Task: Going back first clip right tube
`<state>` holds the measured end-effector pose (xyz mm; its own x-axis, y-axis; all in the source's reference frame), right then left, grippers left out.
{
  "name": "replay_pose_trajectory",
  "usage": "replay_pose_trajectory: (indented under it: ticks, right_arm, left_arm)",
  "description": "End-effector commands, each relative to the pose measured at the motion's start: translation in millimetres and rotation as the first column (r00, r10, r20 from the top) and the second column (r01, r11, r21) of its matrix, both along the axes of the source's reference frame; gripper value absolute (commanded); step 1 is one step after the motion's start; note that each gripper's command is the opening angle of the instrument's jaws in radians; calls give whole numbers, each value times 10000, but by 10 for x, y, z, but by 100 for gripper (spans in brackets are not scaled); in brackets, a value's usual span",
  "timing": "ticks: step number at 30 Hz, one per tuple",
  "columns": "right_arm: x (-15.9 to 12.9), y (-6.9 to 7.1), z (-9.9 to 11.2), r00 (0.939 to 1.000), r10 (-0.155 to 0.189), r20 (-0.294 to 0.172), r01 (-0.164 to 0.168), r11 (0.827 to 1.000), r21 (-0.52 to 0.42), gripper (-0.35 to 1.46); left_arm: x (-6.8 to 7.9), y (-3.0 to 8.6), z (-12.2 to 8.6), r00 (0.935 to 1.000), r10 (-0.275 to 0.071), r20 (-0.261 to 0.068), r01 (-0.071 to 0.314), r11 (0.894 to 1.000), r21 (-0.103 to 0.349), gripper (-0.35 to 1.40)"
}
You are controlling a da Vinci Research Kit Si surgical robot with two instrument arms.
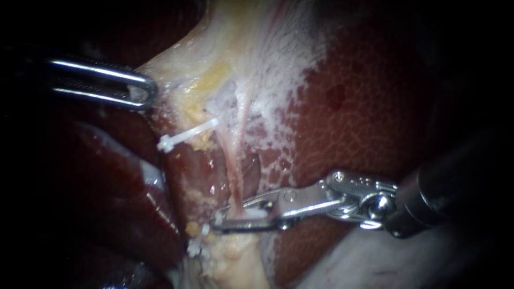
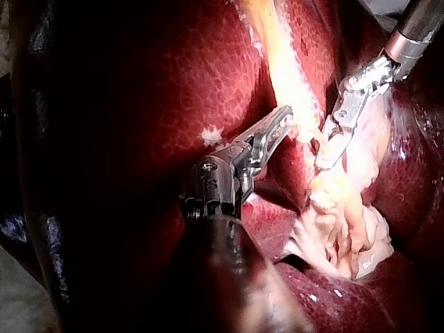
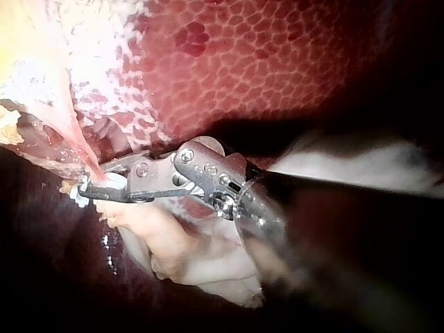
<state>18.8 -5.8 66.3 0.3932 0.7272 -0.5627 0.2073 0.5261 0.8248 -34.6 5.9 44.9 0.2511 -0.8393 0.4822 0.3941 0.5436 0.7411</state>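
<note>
A thin pink tube (image 1: 235,171) runs down from the pale tissue to my right instrument (image 1: 222,218). Its jaws stand a little open around the tube, with a white clip (image 1: 255,213) lying between them across it. The right wrist view shows the same clip (image 3: 114,182) inside the jaws of the right instrument (image 3: 90,186), at the foot of the tube (image 3: 80,146). My left instrument (image 1: 140,90) is shut on the edge of the pale tissue (image 1: 176,69) at the upper left and holds it taut. In the left wrist view my left instrument (image 2: 281,123) grips the yellowish strand.
Another white clip (image 1: 184,136) sits across the tissue left of the tube, and a further white clip (image 1: 195,247) lies below the jaws. Mottled red liver (image 1: 364,107) fills the right side; dark liver lobes (image 1: 128,203) lie lower left. Pale cream tissue lies under the jaws.
</note>
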Motion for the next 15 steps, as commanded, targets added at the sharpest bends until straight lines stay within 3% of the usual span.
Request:
replay_pose_trajectory:
  ticks: [1,12,15]
  right_arm:
    - [0,0,0,10000,-4,-2,4,10000,-4,-35]
    - [-1,0,0,10000,-8,-4,8,10000,-4,-35]
    - [1,0,0,10000,-17,-46,17,9999,-113,-8]
  left_arm:
    - [0,0,0,10000,0,1,0,10000,0,-35]
    - [0,0,1,10000,-1,1,1,10000,0,-35]
    - [0,0,1,10000,0,1,0,10000,0,-35]
